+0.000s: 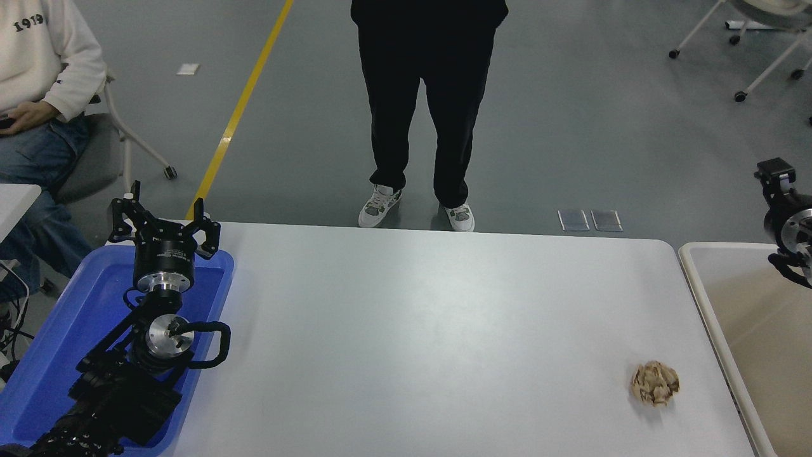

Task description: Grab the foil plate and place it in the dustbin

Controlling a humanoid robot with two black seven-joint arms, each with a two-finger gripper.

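Reaching in from the lower left, the left arm lies over the shallow blue tray (60,330), and the left gripper (163,219) hangs above the tray's far edge with its fingers (206,231) spread apart and nothing between them. At the right edge, part of the right gripper (786,216) shows above the far rim of the dustbin (701,298); only its black body and a metal ring are in view (the frame cuts off the rest), so I cannot tell whether its fingers are released or clenched. The dustbin stands just beside the worktop's right end, its pale rim running down the side of the picture and its beige inner walls showing. The foil plate is nowhere to be seen, neither on the worktop (412,330) nor in the visible part of the dustbin. A small crumpled tan paper ball (654,383) rests on the worktop near its right end, close to the dustbin's rim but apart from it. Beyond the far edge a person in black trousers and pale trainers (431,101) stands on the grey floor, and another person in a cream sweatshirt and jeans (38,82) sits at the upper left.
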